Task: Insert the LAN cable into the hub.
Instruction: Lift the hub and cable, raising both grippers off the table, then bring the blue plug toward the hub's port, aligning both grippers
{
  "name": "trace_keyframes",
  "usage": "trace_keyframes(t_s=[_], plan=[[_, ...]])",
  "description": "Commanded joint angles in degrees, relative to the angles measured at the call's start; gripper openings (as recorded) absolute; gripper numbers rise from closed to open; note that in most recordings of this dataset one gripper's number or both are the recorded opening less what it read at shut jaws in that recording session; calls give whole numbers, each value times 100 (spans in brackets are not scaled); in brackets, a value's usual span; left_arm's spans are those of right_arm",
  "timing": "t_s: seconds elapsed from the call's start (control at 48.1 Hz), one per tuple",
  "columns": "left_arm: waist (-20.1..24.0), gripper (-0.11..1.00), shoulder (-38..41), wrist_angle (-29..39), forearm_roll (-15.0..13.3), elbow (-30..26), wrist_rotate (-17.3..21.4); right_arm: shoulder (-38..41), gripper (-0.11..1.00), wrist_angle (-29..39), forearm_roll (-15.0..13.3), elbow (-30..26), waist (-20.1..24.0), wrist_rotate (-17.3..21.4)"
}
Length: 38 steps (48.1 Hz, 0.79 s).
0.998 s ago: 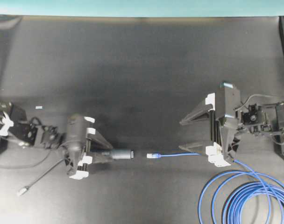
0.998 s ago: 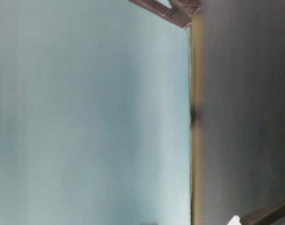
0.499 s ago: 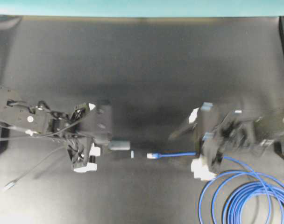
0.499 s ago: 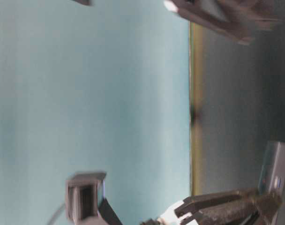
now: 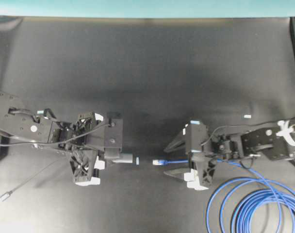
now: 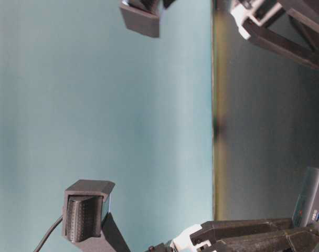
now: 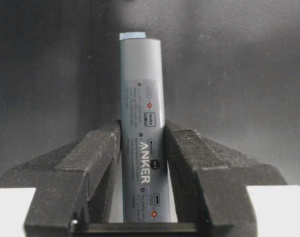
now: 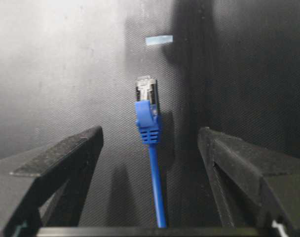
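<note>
Blue sheathing marks the LAN cable point(image 5: 186, 160), which is laid across the dark table point(image 5: 147, 77) with its small clear plug point(image 8: 146, 91) aimed at the hub point(image 7: 142, 123). Most of the cable's length is wound in loose loops at the lower right of the overhead view. The hub is pinched at mid-body by the left gripper point(image 5: 111, 158), its lighter end projecting toward the plug, with a short gap left between the two.

The right gripper point(image 8: 150, 143) is spread wide, its jaws set on either side of the cable just behind the plug boot point(image 8: 149, 123); nothing is yet touched by them.

The cable is judged light and limp. If it is taken far back along the sheath, the plug is likely to droop and swing, so a hold on or immediately behind the moulded boot is favoured, where the cable is stiffest and the plug's heading can be controlled. The clear plug itself is judged brittle at its latch tab and is best not squeezed. Some drag from the coiled loops may be expected.

The hub is judged rigid, smooth and somewhat slippery. The mid-body grip seen in the left wrist view appears square, though slipping backward under insertion force cannot be ruled out. Its thin grey cord point(image 5: 26, 182) trails off to the left.
</note>
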Motion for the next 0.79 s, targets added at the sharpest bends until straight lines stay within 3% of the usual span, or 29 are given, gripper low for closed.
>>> trace_keyframes(t_s=[0.0, 0.166, 0.374, 0.561, 0.769], plan=[[-18, 29, -114, -26, 18, -70, -9, 88, 72, -53, -9, -88, 0, -44], [-18, 29, -123, -26, 18, -70, -9, 105, 57, -53, -9, -79, -9, -35], [-18, 29, -158, 18, 18, -88, 53, 62, 11, -316, 35, 9, 18, 88], [9, 29, -264, 308, 26, -334, 299, -299, 11, -176, 44, -9, 70, 431], [26, 29, -97, 984, 26, -809, 826, -624, 11, 642, 18, -316, 70, 352]])
